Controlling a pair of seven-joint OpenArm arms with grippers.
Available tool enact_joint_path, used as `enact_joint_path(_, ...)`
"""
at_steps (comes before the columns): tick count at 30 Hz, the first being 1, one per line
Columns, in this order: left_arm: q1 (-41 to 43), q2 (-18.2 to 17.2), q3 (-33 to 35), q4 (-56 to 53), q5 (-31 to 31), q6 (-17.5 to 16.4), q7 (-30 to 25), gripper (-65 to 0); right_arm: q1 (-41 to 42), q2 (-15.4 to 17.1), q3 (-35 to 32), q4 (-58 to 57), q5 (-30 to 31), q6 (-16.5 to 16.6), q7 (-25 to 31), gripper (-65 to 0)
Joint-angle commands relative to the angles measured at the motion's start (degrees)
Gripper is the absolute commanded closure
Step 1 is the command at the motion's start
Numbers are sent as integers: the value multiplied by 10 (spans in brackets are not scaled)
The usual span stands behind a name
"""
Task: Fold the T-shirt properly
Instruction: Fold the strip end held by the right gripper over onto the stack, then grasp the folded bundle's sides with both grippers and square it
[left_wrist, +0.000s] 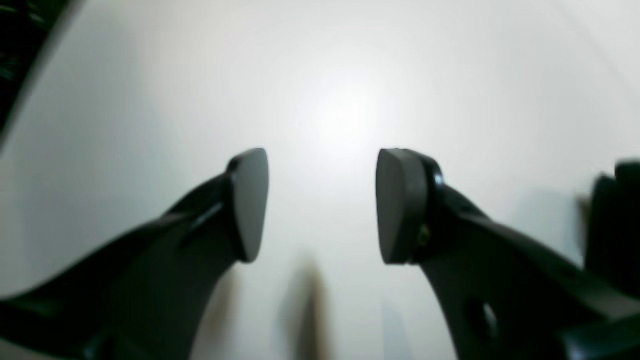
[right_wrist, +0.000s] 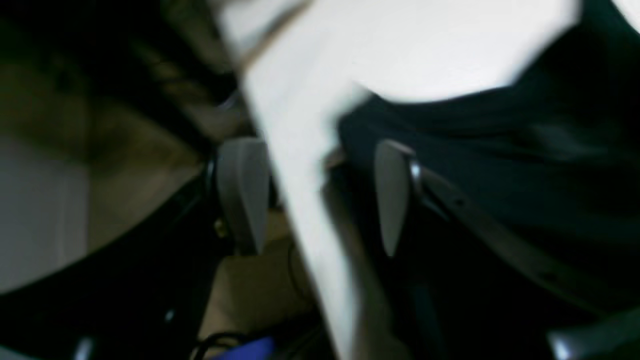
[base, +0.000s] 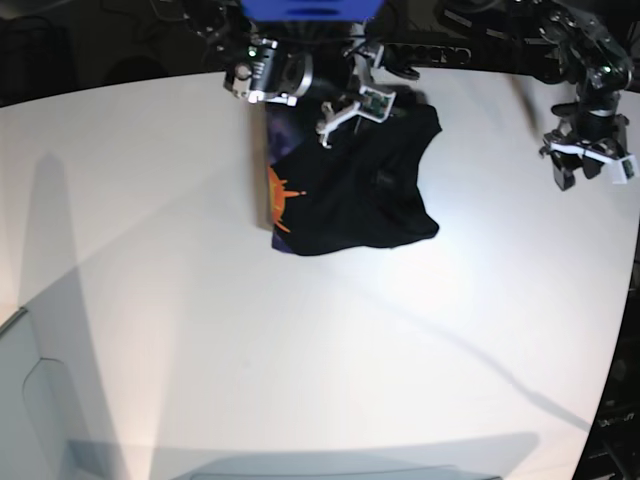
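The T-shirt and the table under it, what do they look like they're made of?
T-shirt: soft black cloth, matte; it lies crumpled in folds, with an orange print showing at one edge. Table: a smooth white hard surface, perhaps laminate; it shows soft glare and crisp shadows.

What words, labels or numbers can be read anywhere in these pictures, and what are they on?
None can be read.
Crumpled black cloth T-shirt: an orange print shows at its edge, a spiky shape, no letters legible.
Small white tag on the left gripper: too small to read.
Both wrist views: too blurred, no writing visible.
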Motion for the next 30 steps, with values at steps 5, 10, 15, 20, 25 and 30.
enact_joint_path(5,1,-6,-21,10,-7,-2,-10,-337,14,3,32,35,9,1,15,-348)
enact_joint_path(10,6,-2,-19,16,-13,-3,-10,-338,15,-4,106,68,10,1,15,-348)
enact_joint_path(15,27,-1,-16,49,-112,-3,-6,-338,24,-38,211,71,10,1,13,-348)
enact_joint_path(20,26,8,-10,91,-228,-3,91,-338,33,-45,273,68,11,1,12,-340)
enact_joint_path(25,8,45,61,103,-264,-2,118,-338,31,-42,273,67,11,1,12,-246)
enact_joint_path(30,-16,54,170,98,-263,4,114,-338,29,-42,273,66,10,1,11,-74)
